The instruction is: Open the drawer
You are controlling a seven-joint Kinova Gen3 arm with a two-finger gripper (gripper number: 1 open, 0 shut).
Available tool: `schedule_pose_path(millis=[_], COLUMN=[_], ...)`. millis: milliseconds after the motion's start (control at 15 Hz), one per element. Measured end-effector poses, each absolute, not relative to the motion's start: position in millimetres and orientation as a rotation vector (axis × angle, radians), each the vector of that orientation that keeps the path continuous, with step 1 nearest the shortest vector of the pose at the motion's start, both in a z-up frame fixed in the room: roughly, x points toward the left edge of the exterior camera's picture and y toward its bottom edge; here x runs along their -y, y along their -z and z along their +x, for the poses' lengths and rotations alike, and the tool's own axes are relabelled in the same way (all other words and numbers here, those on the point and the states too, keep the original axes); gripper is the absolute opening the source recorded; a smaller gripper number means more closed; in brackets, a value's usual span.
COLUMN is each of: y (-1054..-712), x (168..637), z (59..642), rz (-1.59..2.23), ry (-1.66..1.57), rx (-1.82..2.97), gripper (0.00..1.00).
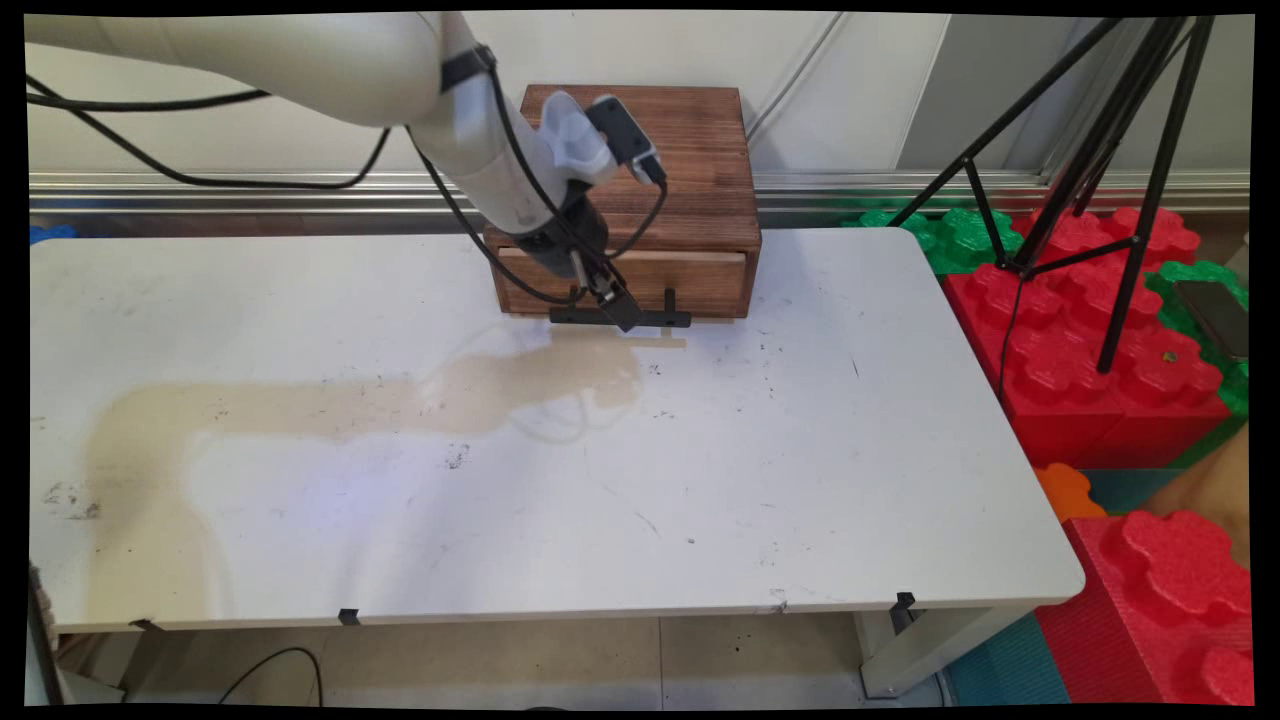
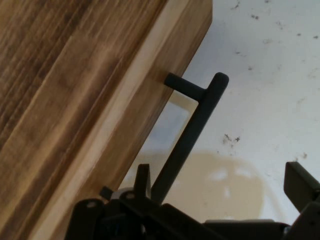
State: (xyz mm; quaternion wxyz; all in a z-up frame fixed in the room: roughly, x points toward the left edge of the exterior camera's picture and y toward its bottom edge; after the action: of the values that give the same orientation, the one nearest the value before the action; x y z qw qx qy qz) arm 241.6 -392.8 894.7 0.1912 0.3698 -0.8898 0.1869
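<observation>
- Gripper (image 1: 612, 303) sits at the black handle (image 1: 620, 319) of the wooden drawer box (image 1: 640, 200), at the worktop's (image 1: 700, 480) far edge.
- Jaws stand wide apart, one either side of the handle bar (image 2: 192, 135), gripping nothing.
- You'd do well to centre the bar before closing.
- Open worktop lies nearward; tripod (image 1: 1080, 150) stands well right.

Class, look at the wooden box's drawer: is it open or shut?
Shut, or nearly: the drawer front sits about level with the wooden box.
</observation>
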Motion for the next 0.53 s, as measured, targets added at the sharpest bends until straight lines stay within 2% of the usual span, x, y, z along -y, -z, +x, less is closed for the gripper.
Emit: schedule_pose_path(millis=[533], y=[-858.6], x=[418.5], z=[236.0], rz=[1.034], ry=[-0.497], rx=[2.525], gripper=[1.00])
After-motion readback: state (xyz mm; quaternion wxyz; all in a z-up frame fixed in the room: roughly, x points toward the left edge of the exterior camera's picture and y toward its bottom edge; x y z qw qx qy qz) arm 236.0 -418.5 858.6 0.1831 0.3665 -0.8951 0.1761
